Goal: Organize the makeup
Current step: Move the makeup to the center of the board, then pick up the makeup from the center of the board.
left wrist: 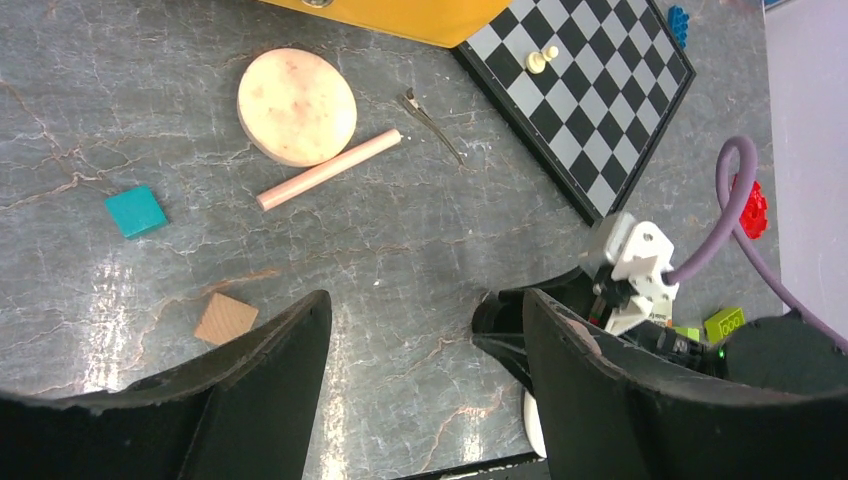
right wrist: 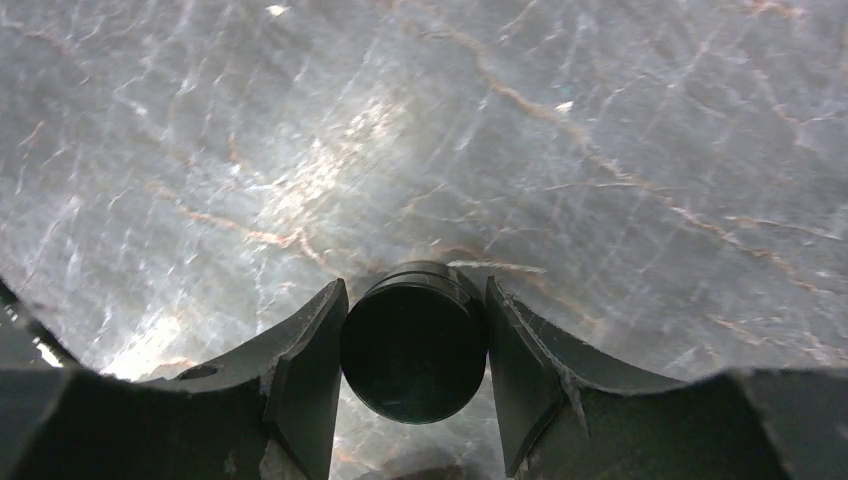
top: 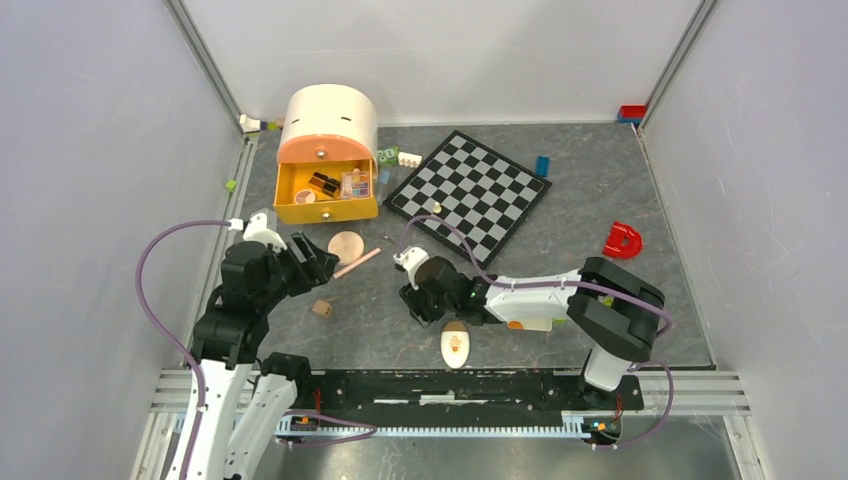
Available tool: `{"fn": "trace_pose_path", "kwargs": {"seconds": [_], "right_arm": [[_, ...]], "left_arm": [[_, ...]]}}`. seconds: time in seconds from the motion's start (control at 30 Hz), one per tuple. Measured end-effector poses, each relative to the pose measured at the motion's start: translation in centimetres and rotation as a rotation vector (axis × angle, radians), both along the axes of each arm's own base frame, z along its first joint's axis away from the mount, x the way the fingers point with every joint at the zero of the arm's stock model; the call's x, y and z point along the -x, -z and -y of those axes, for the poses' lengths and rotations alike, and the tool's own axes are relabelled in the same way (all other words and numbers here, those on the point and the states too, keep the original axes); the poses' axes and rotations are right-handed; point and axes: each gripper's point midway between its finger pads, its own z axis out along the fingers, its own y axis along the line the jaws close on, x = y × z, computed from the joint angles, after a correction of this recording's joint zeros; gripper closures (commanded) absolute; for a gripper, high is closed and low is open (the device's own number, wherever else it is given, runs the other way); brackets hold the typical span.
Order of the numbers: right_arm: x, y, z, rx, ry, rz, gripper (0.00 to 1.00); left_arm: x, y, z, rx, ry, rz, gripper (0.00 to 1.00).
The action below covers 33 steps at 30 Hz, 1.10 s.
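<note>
- Left pincer [left wrist: 420, 375]: wide, nothing between the fingers. It hangs over the bare grey table [top: 590, 290] toward the left edge, about midway between near and far edges.
- Right pincer [right wrist: 415, 300]: narrowed onto a black cylinder [right wrist: 415, 350] seen end-on, with a finger against each side of it. I cannot tell whether the cylinder rests on the table or is clear of it.
- From overhead, my right pincer sits over the middle of the table, closer to the near edge. The cylinder is hidden under it in that view.
- Round peach compact [left wrist: 297, 105]: flat on the table, left of centre, ahead of my left pincer.
- Pink stick [left wrist: 330, 170]: lies slanted just beside the compact's near rim.
- Thin hairpin [left wrist: 432, 122]: lies between the stick's end and the chessboard [top: 470, 190].
- Cream oval [top: 456, 345]: by the near edge, about the middle, just nearward of my right pincer.
- White-orange sachet [top: 530, 323]: toward the near edge, mostly covered by my right forearm.
- Orange drawer box [top: 327, 125]: far-left corner, with its drawer [top: 325, 210] open toward the near edge.
- Inside the drawer, a multicolour palette [top: 355, 184] lies at the right. A dark item beside it is too small to name.
- The chessboard is turned cornerwise by the far edge, with a pale pawn [left wrist: 540, 60] on it near its left corner.
- Tan cube [left wrist: 225, 318] and teal tile [left wrist: 136, 212]: on the table near my left pincer, apart from each other.
- Red piece [top: 622, 240]: toward the right edge.
</note>
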Motion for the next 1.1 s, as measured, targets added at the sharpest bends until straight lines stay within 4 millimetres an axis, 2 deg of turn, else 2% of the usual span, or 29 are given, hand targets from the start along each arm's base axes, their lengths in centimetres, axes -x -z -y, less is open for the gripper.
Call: {"fn": "trace_pose_path", "kwargs": {"seconds": [0.03, 0.17, 0.3, 0.43, 0.53, 0.63, 0.7, 0.77, 0.9, 1.0, 1.1], "right_arm": [[0.5, 0.0, -0.3, -0.008, -0.015, 0.001, 0.40], [1.2, 0.2, 0.2, -0.022, -0.018, -0.003, 0.22], [1.2, -0.7, 0.6, -0.031, -0.001, 0.010, 0.16], [0.6, -4.1, 1.4, -0.071, 0.039, 0.060, 0.15], [0.3, -8.0, 2.2, -0.148, 0.092, 0.094, 0.15], [-0.2, -11.9, 4.2, -0.265, 0.180, 0.125, 0.15], [-0.5, -13.1, 6.1, -0.318, 0.248, 0.133, 0.15], [-0.6, -13.0, 8.4, -0.330, 0.318, 0.129, 0.15], [0.2, -10.7, 12.5, -0.298, 0.417, 0.092, 0.15], [1.0, -10.1, 14.5, -0.303, 0.456, 0.075, 0.15], [1.4, -10.9, 15.9, -0.345, 0.490, 0.086, 0.14]], "left_arm": [[0.0, 0.0, 0.0, 0.000, 0.000, -0.001, 0.23], [-0.1, 0.3, 0.0, -0.002, 0.000, -0.016, 0.22], [-0.3, 0.7, 0.1, -0.004, 0.000, -0.037, 0.19], [-0.5, 1.2, 0.2, -0.006, 0.003, -0.063, 0.18], [-0.4, 1.5, 1.0, -0.002, 0.027, -0.083, 0.18], [0.4, 1.9, 3.2, -0.014, 0.102, -0.099, 0.17], [1.3, 2.4, 5.4, -0.046, 0.174, -0.116, 0.17], [2.2, 3.4, 7.5, -0.094, 0.240, -0.144, 0.17], [3.7, 6.6, 11.8, -0.245, 0.339, -0.217, 0.17], [3.9, 9.5, 13.4, -0.337, 0.344, -0.275, 0.17], [3.9, 11.1, 14.6, -0.359, 0.347, -0.297, 0.17]]}}
